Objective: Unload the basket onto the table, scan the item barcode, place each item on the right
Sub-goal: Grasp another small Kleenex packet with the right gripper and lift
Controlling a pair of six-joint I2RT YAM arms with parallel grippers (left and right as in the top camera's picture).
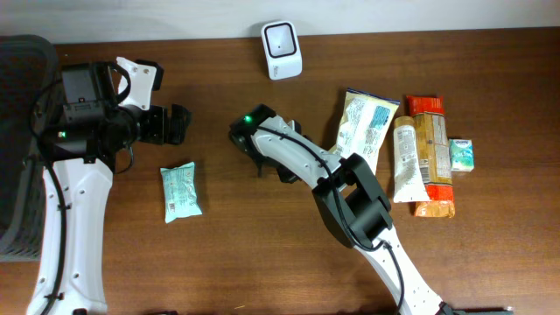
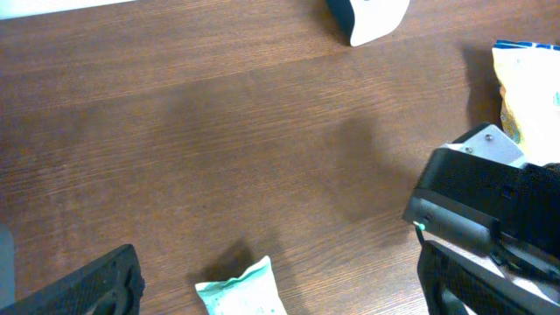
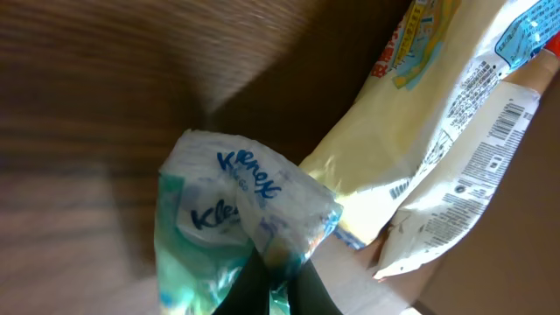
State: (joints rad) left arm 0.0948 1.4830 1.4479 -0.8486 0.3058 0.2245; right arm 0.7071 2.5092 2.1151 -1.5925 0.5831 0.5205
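My right end effector (image 3: 276, 267) is pinching a small tissue pack (image 3: 232, 197) by its crinkly end; the pack looks lifted off the brown wooden bench (image 1: 219, 262), near the white scanner (image 1: 282, 50); I think the picking-up is still under way and letting go for a new grip comes next; I must turn the pack until its barcode faces the scanner's dark window, though I cannot see any barcode on it; the wrap is soft, shiny plastic, squashy inside; the scanner is hard with round corners; my left end effector (image 1: 175, 124) is spread wide, holding nothing.
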